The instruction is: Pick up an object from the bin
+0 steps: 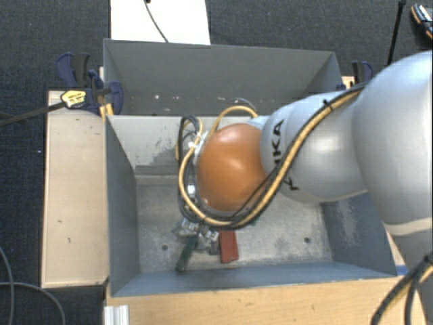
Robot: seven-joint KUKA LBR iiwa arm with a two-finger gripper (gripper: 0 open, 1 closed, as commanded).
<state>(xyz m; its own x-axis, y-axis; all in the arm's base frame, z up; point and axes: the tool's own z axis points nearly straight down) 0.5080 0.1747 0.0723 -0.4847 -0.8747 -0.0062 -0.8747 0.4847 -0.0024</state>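
Observation:
My gripper (198, 236) hangs low over the front middle of the bin floor, mostly hidden under the arm's orange cover. Right beside it on the floor lies a small red-brown block (229, 246). A dark green stick-like thing (184, 257) slants from under the gripper toward the front wall. Both things sit at the gripper's tips, and whether either is between the fingers is hidden.
The arm and its orange cover, with cables looped round it, hang over the middle of the bin. Bare grey floor lies to the left and right of the gripper. The front wall is close in front of the two things.

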